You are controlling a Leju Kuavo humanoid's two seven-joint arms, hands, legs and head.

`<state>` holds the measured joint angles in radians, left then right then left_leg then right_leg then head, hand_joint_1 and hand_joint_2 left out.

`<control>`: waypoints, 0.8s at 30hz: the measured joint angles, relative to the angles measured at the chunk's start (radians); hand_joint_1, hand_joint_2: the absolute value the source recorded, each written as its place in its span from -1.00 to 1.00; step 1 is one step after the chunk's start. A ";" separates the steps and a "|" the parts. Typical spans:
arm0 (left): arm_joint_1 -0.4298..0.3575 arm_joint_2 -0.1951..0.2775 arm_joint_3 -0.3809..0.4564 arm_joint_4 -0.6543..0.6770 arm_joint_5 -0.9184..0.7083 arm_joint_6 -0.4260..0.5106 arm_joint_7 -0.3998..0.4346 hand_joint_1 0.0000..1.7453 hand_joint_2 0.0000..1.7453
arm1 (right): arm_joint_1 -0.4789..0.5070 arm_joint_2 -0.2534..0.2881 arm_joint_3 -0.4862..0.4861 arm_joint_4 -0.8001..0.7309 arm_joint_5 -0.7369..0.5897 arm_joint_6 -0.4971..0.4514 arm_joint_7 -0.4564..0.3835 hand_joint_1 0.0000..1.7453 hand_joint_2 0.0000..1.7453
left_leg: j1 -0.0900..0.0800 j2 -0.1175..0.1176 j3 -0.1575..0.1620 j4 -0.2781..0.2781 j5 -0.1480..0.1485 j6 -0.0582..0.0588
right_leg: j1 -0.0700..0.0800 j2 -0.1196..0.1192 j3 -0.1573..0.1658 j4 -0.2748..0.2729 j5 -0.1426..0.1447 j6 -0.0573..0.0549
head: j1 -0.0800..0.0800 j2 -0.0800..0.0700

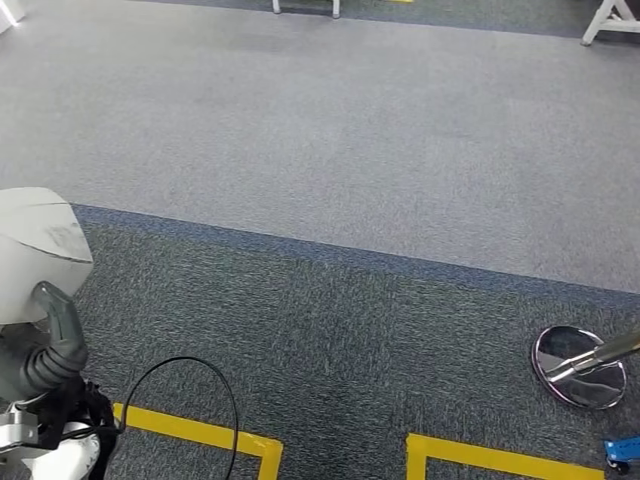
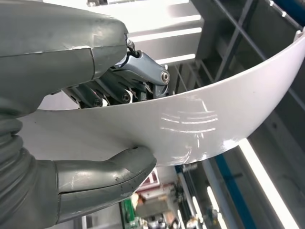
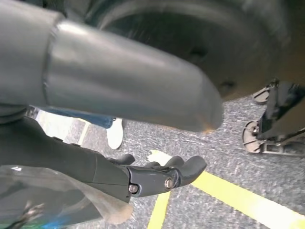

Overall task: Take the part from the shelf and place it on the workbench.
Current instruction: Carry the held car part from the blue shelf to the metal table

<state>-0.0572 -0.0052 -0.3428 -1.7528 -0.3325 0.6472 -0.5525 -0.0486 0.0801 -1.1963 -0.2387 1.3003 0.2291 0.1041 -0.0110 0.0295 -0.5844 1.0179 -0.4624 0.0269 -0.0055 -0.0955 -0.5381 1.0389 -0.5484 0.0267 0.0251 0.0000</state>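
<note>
Left hand (image 2: 104, 124) clamped on the part (image 2: 201, 124), a curved white glossy panel: thick grey thumb (image 2: 107, 176) pressed against one face, darker fingers (image 2: 144, 76) hooked over the opposite edge, panel sandwiched between them. Long axis of the part running straight out from the palm and sweeping away in a shallow arc, so nearly all of its length lies beyond the grip, unsupported. Seen from the head view, same part (image 1: 41, 245) carried low at the robot's left side, pale and rounded, with the left hand (image 1: 53, 345) just beneath it and a black cable (image 1: 226, 400) looping off the wrist. Right hand (image 3: 158, 174) hanging over the floor with nothing in it, dark fingers lightly apart and extended, grey thumb above them; much the farther hand from the part. Below and ahead, grey carpet (image 1: 340, 130) meeting a darker carpet band (image 1: 340, 320), yellow floor tape (image 1: 204, 435) marking corners, a round chrome base (image 1: 581, 368) with a slanted pole at the right, and white furniture legs (image 1: 607, 20) at the far edge. No shelf or tabletop visible ahead, so probably mid-carry between the two. Likely concern for the set-down: keeping the free far end of the part level, since the left hand holds it at one end alone.
</note>
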 joint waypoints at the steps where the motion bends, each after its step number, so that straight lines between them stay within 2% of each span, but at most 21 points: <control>1: -0.002 -0.001 -0.001 0.000 0.000 -0.001 0.000 1.00 1.00 | -0.001 0.000 0.000 0.000 0.000 0.000 -0.001 -1.00 -1.00 | 0.003 -0.010 0.004 -0.005 0.003 0.006 | -0.002 0.026 -0.017 0.037 -0.022 0.004 | 0.002 0.000; 3: -0.004 -0.002 -0.003 0.000 0.000 -0.002 0.000 1.00 1.00 | 0.000 0.000 0.000 0.001 0.001 0.000 -0.002 -1.00 -1.00 | 0.006 -0.031 0.004 -0.007 0.003 0.012 | -0.005 0.079 -0.084 0.163 -0.077 0.007 | 0.007 0.000; 4: -0.004 -0.002 -0.004 0.001 0.000 -0.002 0.000 1.00 1.00 | 0.002 0.000 0.000 0.001 0.001 0.000 -0.002 -1.00 -1.00 | 0.006 -0.043 0.004 -0.007 0.003 0.013 | -0.005 0.088 -0.120 0.223 -0.095 0.008 | 0.009 0.000; 5: -0.003 -0.002 -0.004 0.001 0.000 -0.002 0.000 1.00 1.00 | 0.004 0.000 0.000 0.001 0.002 0.001 -0.001 -1.00 -1.00 | 0.005 -0.056 0.004 -0.006 0.003 0.014 | -0.005 0.093 -0.144 0.257 -0.096 0.008 | 0.010 0.000; 6: -0.003 -0.002 -0.004 0.001 0.000 -0.002 0.000 1.00 1.00 | 0.006 0.000 0.000 0.001 0.002 0.001 -0.001 -1.00 -1.00 | 0.005 -0.069 0.005 -0.005 0.002 0.013 | -0.005 0.095 -0.150 0.252 -0.075 0.008 | 0.010 0.000; 7: -0.003 -0.002 -0.005 0.001 0.000 -0.002 0.000 1.00 1.00 | 0.006 0.000 0.000 0.001 0.002 0.001 -0.001 -1.00 -1.00 | 0.006 -0.083 0.006 -0.004 0.002 0.012 | -0.005 0.100 -0.137 0.208 -0.038 0.007 | 0.010 0.000; 8: -0.003 -0.002 -0.005 0.001 0.000 -0.003 0.000 1.00 1.00 | 0.006 0.000 0.000 0.001 0.003 0.001 -0.002 -1.00 -1.00 | 0.006 -0.095 0.007 -0.002 0.000 0.010 | -0.007 0.113 -0.110 0.140 0.005 0.005 | 0.010 0.000; 9: -0.004 -0.002 -0.005 0.001 0.000 -0.003 0.000 1.00 1.00 | 0.006 0.000 0.000 0.001 0.003 0.001 -0.004 -1.00 -1.00 | 0.006 -0.107 0.006 0.001 -0.002 0.007 | -0.009 0.136 -0.082 0.073 0.033 0.004 | 0.010 0.000; 10: -0.005 -0.002 -0.005 0.002 0.000 -0.004 0.000 1.00 1.00 | 0.006 0.000 0.000 0.001 0.004 0.001 -0.006 -1.00 -1.00 | 0.006 -0.118 0.004 0.005 -0.004 0.002 | -0.011 0.155 -0.058 0.024 0.049 0.003 | 0.010 0.000; 11: -0.005 -0.002 -0.005 0.002 0.000 -0.004 0.000 1.00 1.00 | 0.006 0.000 0.000 0.001 0.004 0.001 -0.007 -1.00 -1.00 | 0.007 -0.128 0.001 0.007 -0.005 -0.003 | -0.012 0.169 -0.043 -0.003 0.053 0.001 | 0.009 0.000; 12: -0.006 -0.002 -0.005 0.002 0.000 -0.004 0.000 1.00 1.00 | 0.006 0.000 0.000 0.001 0.005 0.001 -0.008 -1.00 -1.00 | 0.008 -0.138 -0.002 0.008 -0.004 -0.009 | -0.011 0.172 -0.037 -0.009 0.048 -0.002 | 0.009 0.000; 13: -0.006 -0.001 -0.006 0.002 0.000 -0.004 0.000 1.00 1.00 | 0.005 0.000 0.000 0.001 0.005 0.001 -0.009 -1.00 -1.00 | 0.011 -0.148 -0.004 0.007 -0.003 -0.014 | -0.010 0.162 -0.032 -0.011 0.048 -0.007 | 0.009 0.000; 14: -0.007 -0.001 -0.006 0.002 0.000 -0.004 0.000 1.00 1.00 | 0.004 0.000 0.000 0.001 0.005 0.001 -0.009 -1.00 -1.00 | 0.012 -0.147 -0.005 0.009 -0.005 -0.019 | -0.010 0.152 -0.029 -0.014 0.050 -0.012 | 0.009 0.000; 16: -0.010 0.000 -0.006 0.002 -0.001 -0.004 0.000 1.00 1.00 | 0.003 0.000 0.000 0.001 0.005 0.001 -0.010 -1.00 -1.00 | 0.010 -0.111 -0.023 0.052 -0.032 -0.029 | -0.012 0.128 -0.023 -0.020 0.051 -0.024 | 0.004 0.000; 18: -0.014 0.000 -0.006 0.003 0.000 -0.004 0.000 1.00 1.00 | 0.005 0.000 0.000 0.001 0.005 0.002 -0.011 -1.00 -1.00 | 0.010 -0.060 -0.078 0.170 -0.090 -0.037 | -0.010 0.101 -0.018 -0.021 0.047 -0.033 | -0.001 0.000; 19: -0.015 0.000 -0.006 0.004 0.000 -0.004 0.000 1.00 1.00 | 0.006 0.000 0.000 0.001 0.005 0.002 -0.010 -1.00 -1.00 | 0.012 -0.049 -0.109 0.233 -0.113 -0.041 | -0.009 0.087 -0.016 -0.021 0.045 -0.035 | -0.001 0.000; 20: -0.014 0.000 -0.006 0.005 0.000 -0.004 0.000 1.00 1.00 | 0.007 0.000 0.000 0.001 0.005 0.001 -0.010 -1.00 -1.00 | 0.014 -0.044 -0.130 0.275 -0.122 -0.043 | -0.008 0.073 -0.015 -0.021 0.042 -0.036 | -0.001 0.000; 21: -0.014 0.000 -0.006 0.006 0.000 -0.004 0.000 1.00 1.00 | 0.008 0.000 0.000 0.001 0.005 0.001 -0.010 -1.00 -1.00 | 0.016 -0.042 -0.135 0.281 -0.112 -0.043 | -0.007 0.060 -0.013 -0.021 0.040 -0.036 | -0.001 0.000; 22: -0.014 0.001 -0.006 0.007 0.000 -0.004 0.000 1.00 1.00 | 0.008 0.000 0.000 0.001 0.005 0.001 -0.011 -1.00 -1.00 | 0.017 -0.038 -0.120 0.248 -0.084 -0.043 | -0.006 0.049 -0.009 -0.021 0.037 -0.035 | -0.001 0.000; 23: -0.014 0.001 -0.006 0.007 0.000 -0.004 0.000 1.00 1.00 | 0.007 0.000 0.000 0.001 0.004 0.001 -0.011 -1.00 -1.00 | 0.016 -0.026 -0.090 0.184 -0.045 -0.040 | -0.006 0.038 -0.004 -0.021 0.034 -0.034 | -0.001 0.000; 24: -0.014 0.001 -0.007 0.007 0.000 -0.004 0.000 1.00 1.00 | 0.007 0.000 0.000 0.001 0.004 0.000 -0.011 -1.00 -1.00 | 0.012 -0.002 -0.057 0.117 -0.017 -0.036 | -0.004 0.029 0.001 -0.021 0.030 -0.031 | -0.001 0.000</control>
<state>-0.0713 -0.0046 -0.3493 -1.7453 -0.3326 0.6432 -0.5524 -0.0416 0.0803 -1.1965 -0.2377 1.3045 0.2296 0.0933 0.0007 0.0277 -0.6413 1.1348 -0.4797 -0.0089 -0.0097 -0.0669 -0.5373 1.0177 -0.5185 -0.0040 0.0243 0.0000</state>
